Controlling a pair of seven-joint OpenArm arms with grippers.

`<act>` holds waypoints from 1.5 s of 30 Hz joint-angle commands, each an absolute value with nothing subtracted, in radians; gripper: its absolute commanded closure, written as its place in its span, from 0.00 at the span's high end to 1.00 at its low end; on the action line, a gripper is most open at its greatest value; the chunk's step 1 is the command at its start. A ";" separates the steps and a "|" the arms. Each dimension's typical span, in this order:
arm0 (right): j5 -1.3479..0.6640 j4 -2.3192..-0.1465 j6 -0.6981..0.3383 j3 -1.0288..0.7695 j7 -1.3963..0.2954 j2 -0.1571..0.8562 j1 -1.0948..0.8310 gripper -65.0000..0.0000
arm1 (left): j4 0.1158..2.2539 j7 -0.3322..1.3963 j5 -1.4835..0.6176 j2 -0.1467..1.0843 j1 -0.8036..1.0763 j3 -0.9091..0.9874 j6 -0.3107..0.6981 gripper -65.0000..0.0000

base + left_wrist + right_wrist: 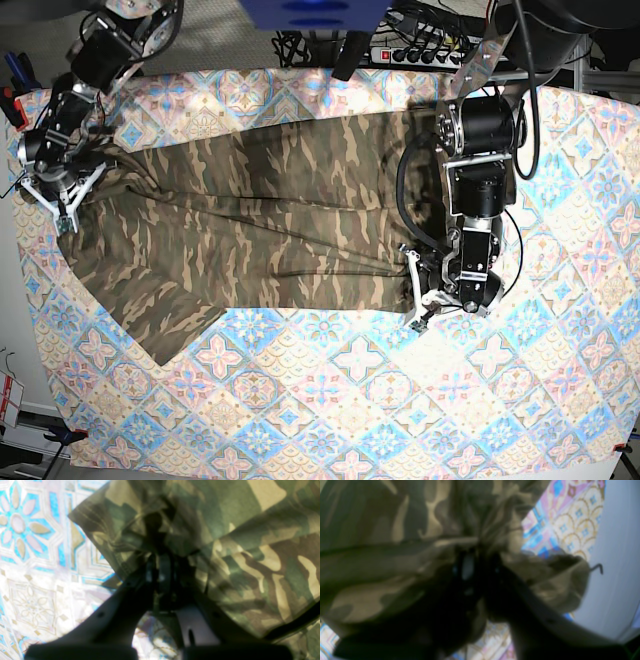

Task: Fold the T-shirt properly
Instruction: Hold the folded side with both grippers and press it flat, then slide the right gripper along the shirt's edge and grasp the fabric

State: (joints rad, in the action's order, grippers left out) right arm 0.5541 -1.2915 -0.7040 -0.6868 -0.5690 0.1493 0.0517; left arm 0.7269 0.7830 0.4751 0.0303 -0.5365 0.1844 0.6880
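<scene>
Both grippers pinch the T-shirt over the cloth.

The cloth point(330, 400) covers the table; the T-shirt point(260, 220) lies across its upper half, one sleeve reaching toward the lower left. The left gripper point(160, 565) is closed on bunched fabric at the shirt's edge, and the right gripper point(476, 562) is clamped on a gathered fold at the other end.

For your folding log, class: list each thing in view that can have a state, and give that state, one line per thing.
T-shirt: spread across the tiled cloth, stretched between both tools, not yet folded.
Left tool: shut on the T-shirt, fabric bunched at its tips.
Right tool: shut on the T-shirt, fabric gathered at its tips.
Tile-patterned cloth: lying flat under the T-shirt.
</scene>
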 commanded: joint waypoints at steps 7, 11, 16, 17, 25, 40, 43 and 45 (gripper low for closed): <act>0.545 -1.415 -0.698 -0.644 -0.579 0.174 0.117 0.49 | 0.731 0.808 0.483 0.031 -0.547 0.179 0.698 0.03; 0.545 -1.529 -0.698 -0.633 -0.584 0.171 0.134 0.49 | 0.730 0.808 0.483 0.030 -0.547 0.179 0.698 0.03; 0.544 -1.550 -0.698 -0.631 -0.587 0.171 0.186 0.49 | 0.730 0.808 0.483 0.028 -0.547 0.179 0.698 0.03; 0.544 -1.520 -0.698 -0.631 -0.585 0.171 0.208 0.49 | 0.730 0.808 0.483 0.028 -0.547 0.179 0.698 0.03; 0.539 -0.947 -0.698 -0.636 -0.440 0.248 0.484 0.49 | 0.730 0.809 0.483 0.033 -0.547 0.179 0.698 0.03; 0.545 -0.113 -0.524 -0.631 0.091 0.558 0.679 0.75 | 0.731 0.809 0.483 0.042 -0.527 0.185 0.698 0.03; 0.545 -0.079 -0.518 -0.607 0.104 0.564 0.656 0.79 | 0.731 0.809 0.483 0.042 -0.526 0.185 0.698 0.03; 0.545 -0.076 -0.515 -0.562 0.105 0.559 0.633 0.79 | 0.731 0.809 0.483 0.042 -0.526 0.185 0.698 0.03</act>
State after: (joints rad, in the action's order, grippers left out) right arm 0.5514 -0.0700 -0.5125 -0.5591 0.0944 0.5423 0.6163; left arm 0.7326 0.7708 0.4667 0.0391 -0.5232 0.1856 0.6888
